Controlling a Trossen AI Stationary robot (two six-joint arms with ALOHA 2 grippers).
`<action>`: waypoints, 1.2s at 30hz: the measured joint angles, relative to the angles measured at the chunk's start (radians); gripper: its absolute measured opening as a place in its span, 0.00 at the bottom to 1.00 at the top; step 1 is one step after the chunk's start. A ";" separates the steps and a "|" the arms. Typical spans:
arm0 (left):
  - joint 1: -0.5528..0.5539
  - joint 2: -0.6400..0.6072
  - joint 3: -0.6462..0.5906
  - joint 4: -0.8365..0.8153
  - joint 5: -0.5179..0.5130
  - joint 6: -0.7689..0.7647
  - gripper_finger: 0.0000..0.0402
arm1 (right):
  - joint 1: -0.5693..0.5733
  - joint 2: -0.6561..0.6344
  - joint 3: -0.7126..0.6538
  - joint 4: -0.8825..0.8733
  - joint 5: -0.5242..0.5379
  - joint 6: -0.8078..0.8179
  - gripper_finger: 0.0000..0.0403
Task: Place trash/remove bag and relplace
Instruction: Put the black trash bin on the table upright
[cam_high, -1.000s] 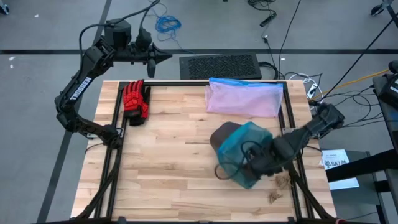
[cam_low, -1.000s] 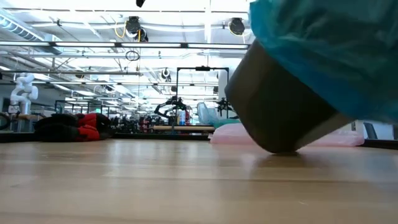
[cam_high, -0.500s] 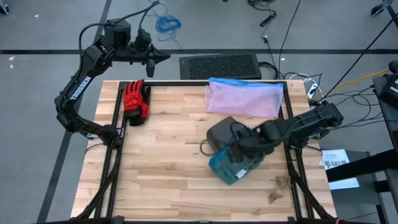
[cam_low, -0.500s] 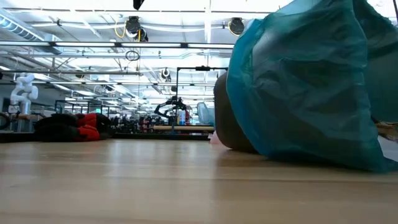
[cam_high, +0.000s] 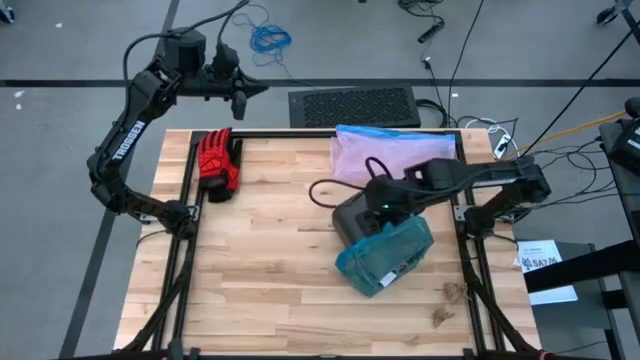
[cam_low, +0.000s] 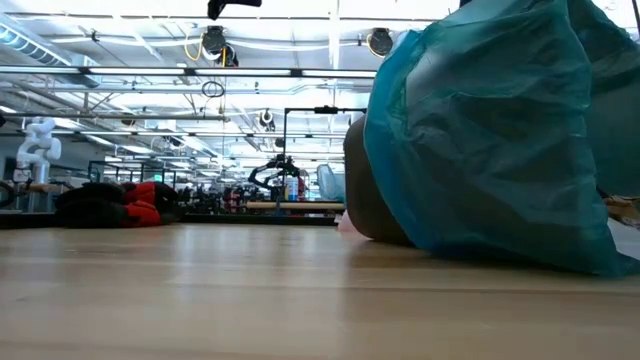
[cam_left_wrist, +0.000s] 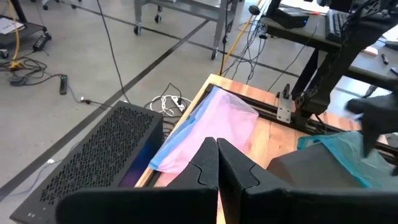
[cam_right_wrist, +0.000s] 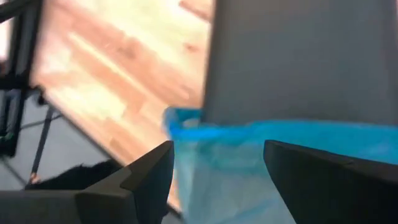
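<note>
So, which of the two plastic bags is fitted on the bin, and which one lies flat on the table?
The teal-green bag is fitted over the dark bin, which lies tipped on its side. The pink bag, blue along one edge, lies flat near the table's far edge.

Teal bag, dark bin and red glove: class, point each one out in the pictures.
teal bag (cam_high: 385, 257), high view, on its crinkled middle.
dark bin (cam_high: 352, 217), high view, on its bare side wall.
red glove (cam_high: 216, 160), high view, on its palm.

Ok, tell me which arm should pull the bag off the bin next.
Right. Its open pincer hovers right at the bin and bag; the left pincer is shut, off beyond the table's far edge.
</note>
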 joint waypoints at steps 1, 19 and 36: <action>0.004 0.000 0.000 0.000 0.000 0.000 0.00 | 0.017 0.000 0.028 -0.012 0.000 0.002 0.60; 0.043 -0.001 0.000 -0.007 0.000 0.047 0.00 | 0.499 0.006 0.042 -0.165 -0.188 0.812 0.60; 0.042 -0.001 0.000 -0.005 0.000 0.069 0.00 | 0.573 0.001 -0.153 0.131 0.316 1.089 0.60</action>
